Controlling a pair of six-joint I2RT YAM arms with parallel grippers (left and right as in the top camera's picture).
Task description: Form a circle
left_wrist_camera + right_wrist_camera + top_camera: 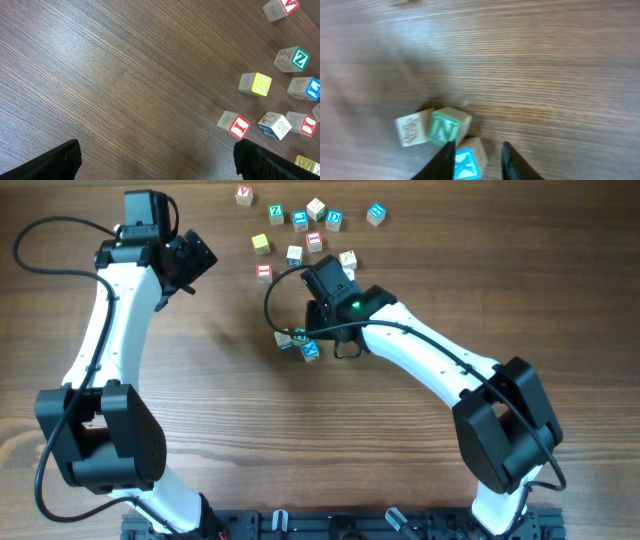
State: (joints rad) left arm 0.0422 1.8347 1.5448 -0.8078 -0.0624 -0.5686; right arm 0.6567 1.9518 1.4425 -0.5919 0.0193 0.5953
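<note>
Circle [299, 338] lies near the middle of the table [560, 280], short of the loose blocks [314, 225] by the far edge; three blocks show, an arc, not closed. Right gripper [478, 145] hangs directly over it, jaws narrowly parted, blue block [467, 165] below the gap, apparently unpinched. Left gripper [155, 160] gapes wide and empty, well apart, so the right arm is nearer.

Robotics lab bench, wood-grain table [240, 440], left arm [108, 330], right arm [425, 352], letter cubes [300, 222]

Eleven loose letter cubes [294, 254] are scattered on the worktop [200, 380], and three more cubes show in the circle [299, 341].
</note>
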